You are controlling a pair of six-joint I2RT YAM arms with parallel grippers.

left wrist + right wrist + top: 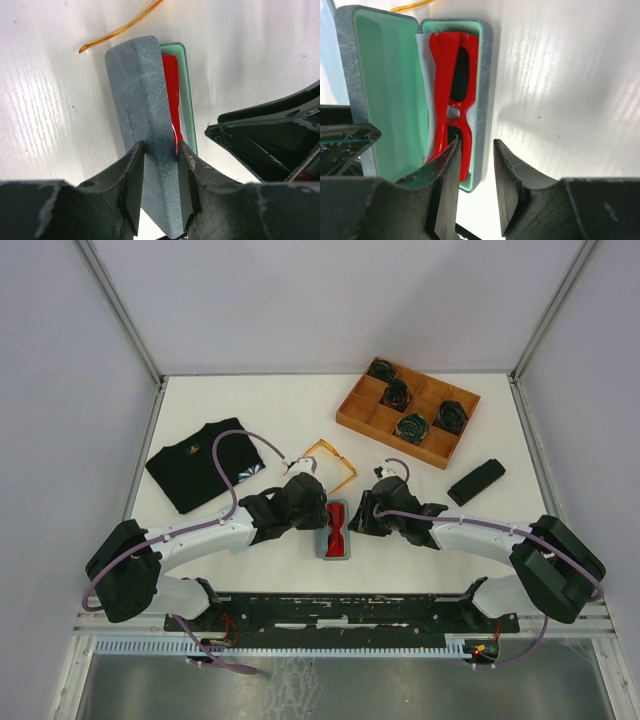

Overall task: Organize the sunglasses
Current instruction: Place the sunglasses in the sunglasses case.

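Step in hand: casing the first pair. Red sunglasses (440, 90) folded, lying lengthwise in the base of the grey-blue case (486, 75) on a pale cloth (423, 75), near the middle of the table (260, 410) between the two arms. Lid (137, 100) stood up on its hinge along the left side of the base, mint lining facing right.

Left gripper (159, 150) pinching the lid around its middle, fingers narrow and pressed against both faces. Right gripper (475, 145) low over the near end of the base, fingers parted to a middling gap with the base's right-hand wall between them; holding nothing. Left-hand finger of that pair overlapping the near tip of the red frame in the wrist view; touching or not, cannot tell.

Judgement: placement done or nearly so, closing not yet. Next move likely: drawing the right fingers clear to the right, then swinging the lid down over the base with the left and pressing shut. Calls for a clear path first, with risk otherwise of bringing the lid down on the right fingers. Calls also for the red frame seated fully inside the rim; near tip worth a check.

Orange-yellow sunglasses (338, 457) not yet cased, arms unfolded by the look, on the table just beyond the grey-blue case. Black case (475, 481) well off to the right, apparently shut; presumably meant for that pair.
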